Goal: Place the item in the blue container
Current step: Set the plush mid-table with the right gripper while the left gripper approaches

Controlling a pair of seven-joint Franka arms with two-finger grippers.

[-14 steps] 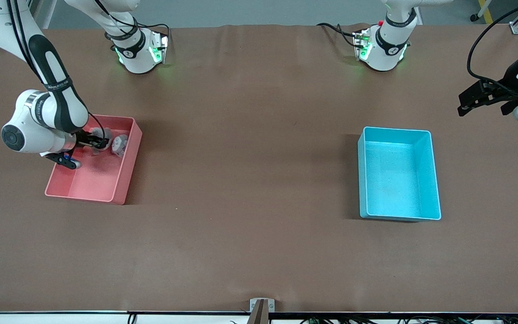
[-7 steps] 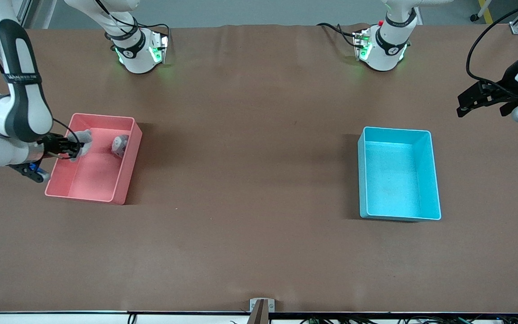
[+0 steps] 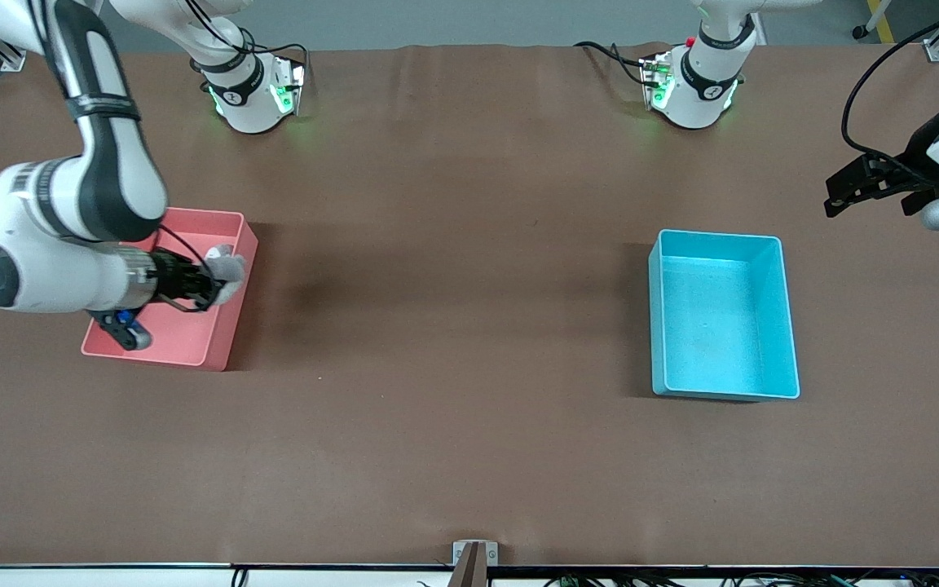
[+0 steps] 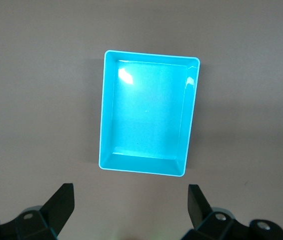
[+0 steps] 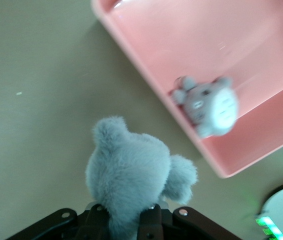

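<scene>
Front view: right hand point(image 3: 213, 287) clamped on grey plush point(image 3: 227, 267); left hand point(image 3: 873, 181) wide open, empty.

Counter point(image 3: 453, 342) was plain brown. Blue container point(image 3: 722, 383) was light cyan, the other bin point(image 3: 221, 338) pink. Plush toy point(image 5: 131, 175) grey-blue; 2nd plush point(image 5: 209, 105) grey w/ white belly.

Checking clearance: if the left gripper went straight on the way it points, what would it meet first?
Probably the blue container: the left gripper, jaws open, looks down on it, with nothing between. Depth is unclear, so it may meet the table just beside it.
</scene>
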